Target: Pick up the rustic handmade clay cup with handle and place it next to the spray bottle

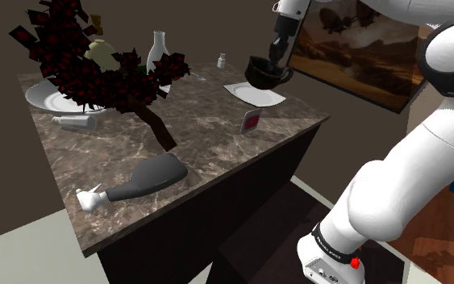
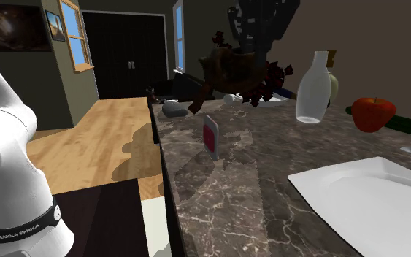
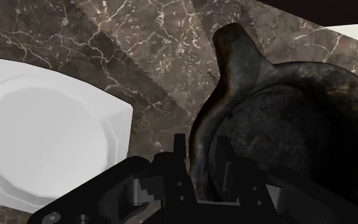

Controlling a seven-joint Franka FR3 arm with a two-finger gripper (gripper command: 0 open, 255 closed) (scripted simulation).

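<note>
A dark brown, rough clay cup with a thick handle hangs above the marble table's far right corner in the shoulder view, over a white square plate. My gripper is shut on it, the black fingers clasping the cup's wall by the handle. The spray bottle is grey with a white nozzle. It lies on its side near the table's front edge, well away from the cup toward the shoulder view's lower left.
A small red and white card stands between plate and spray bottle. A plant with dark red leaves spreads over the table's left part, beside a round plate and a white bottle. A red apple lies near a glass bottle.
</note>
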